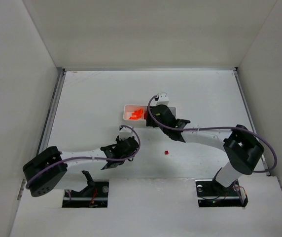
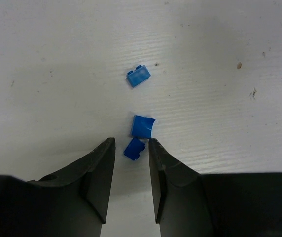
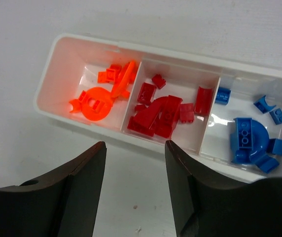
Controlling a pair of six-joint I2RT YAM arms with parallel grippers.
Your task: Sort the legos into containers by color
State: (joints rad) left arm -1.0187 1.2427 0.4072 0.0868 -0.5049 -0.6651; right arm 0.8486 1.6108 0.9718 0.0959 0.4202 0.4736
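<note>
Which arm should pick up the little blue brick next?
Left. The left gripper has its fingers on either side of a blue brick on the table, so it only needs to close. The right gripper is open and empty over the tray, away from that brick.

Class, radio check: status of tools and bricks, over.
Left tool open, straddling blue brick; another blue piece crowds it. Right tool open, empty, by tray. Red brick loose on table.
</note>
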